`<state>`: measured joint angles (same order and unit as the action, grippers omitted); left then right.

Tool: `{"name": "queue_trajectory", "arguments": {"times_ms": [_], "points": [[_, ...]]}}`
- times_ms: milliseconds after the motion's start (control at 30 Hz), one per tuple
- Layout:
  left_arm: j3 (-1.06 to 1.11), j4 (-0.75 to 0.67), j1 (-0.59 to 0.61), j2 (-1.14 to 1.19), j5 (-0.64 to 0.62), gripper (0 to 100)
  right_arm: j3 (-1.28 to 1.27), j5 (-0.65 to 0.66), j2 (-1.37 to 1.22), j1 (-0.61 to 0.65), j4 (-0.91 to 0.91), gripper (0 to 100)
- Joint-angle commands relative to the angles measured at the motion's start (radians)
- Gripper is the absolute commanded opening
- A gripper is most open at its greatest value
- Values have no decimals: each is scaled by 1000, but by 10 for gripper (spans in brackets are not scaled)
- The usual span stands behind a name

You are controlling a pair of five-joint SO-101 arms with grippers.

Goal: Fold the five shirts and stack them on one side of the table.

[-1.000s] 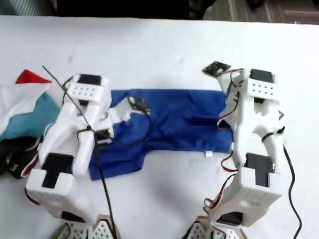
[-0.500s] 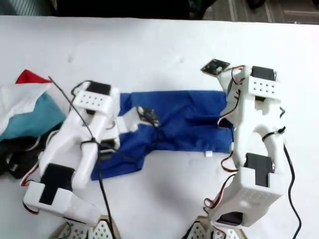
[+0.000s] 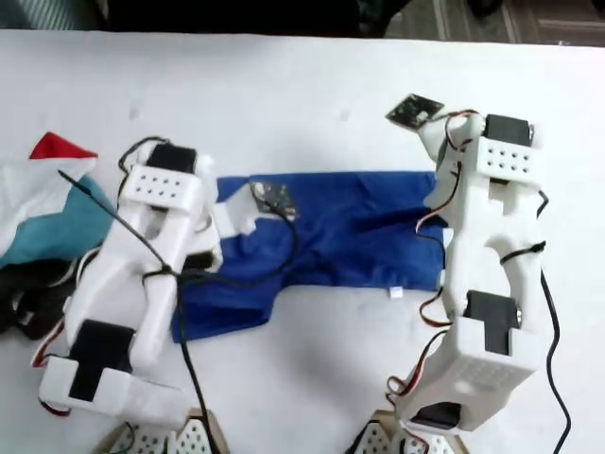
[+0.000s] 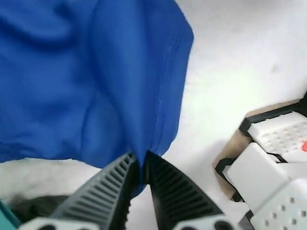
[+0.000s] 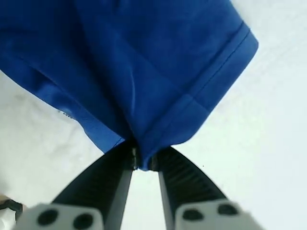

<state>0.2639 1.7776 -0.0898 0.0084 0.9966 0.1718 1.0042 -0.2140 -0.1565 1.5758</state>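
1. High view: a blue fabric shirt (image 3: 350,227) lies at the centre of the white table (image 3: 312,85). It is drawn into a long band from 9 to 3 o'clock, with one sleeve trailing toward 7 o'clock. The white left arm (image 3: 142,274) leans over its 9 o'clock end, and the white right arm (image 3: 487,255) over its 3 o'clock end. At the 9 o'clock table edge sits a loose heap of white, red and teal garments (image 3: 43,199) with dark cloth (image 3: 19,303) by it. No folded stack is to be seen, so I judge the task early: one shirt is mid-fold and the heap is not yet done. Past the 12 o'clock edge runs a dark strip of room (image 3: 236,14), with a patch of floor (image 3: 529,19) toward 1 o'clock.
2. Left wrist view: the left gripper (image 4: 139,167) is clenched on the blue shirt's edge just beside its stitched hem, with bare table alongside.
3. Right wrist view: the right gripper (image 5: 143,160) pinches a hemmed corner of the same shirt, which fans out from the jaws over the table.
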Motion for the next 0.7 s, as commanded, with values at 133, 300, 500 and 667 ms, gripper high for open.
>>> {"name": "queue_trajectory", "arguments": {"times_ms": [133,300,500,667], "points": [[15,8,13,93,-2,28,15,8,-73,-13,10,19],[8,6,19,122,-21,105,18,8,-97,-13,27,43],[-106,3,79,31,-138,179,86,8,-62,-13,130,292],[-190,8,128,-64,-209,219,110,9,31,-19,142,368]]}}
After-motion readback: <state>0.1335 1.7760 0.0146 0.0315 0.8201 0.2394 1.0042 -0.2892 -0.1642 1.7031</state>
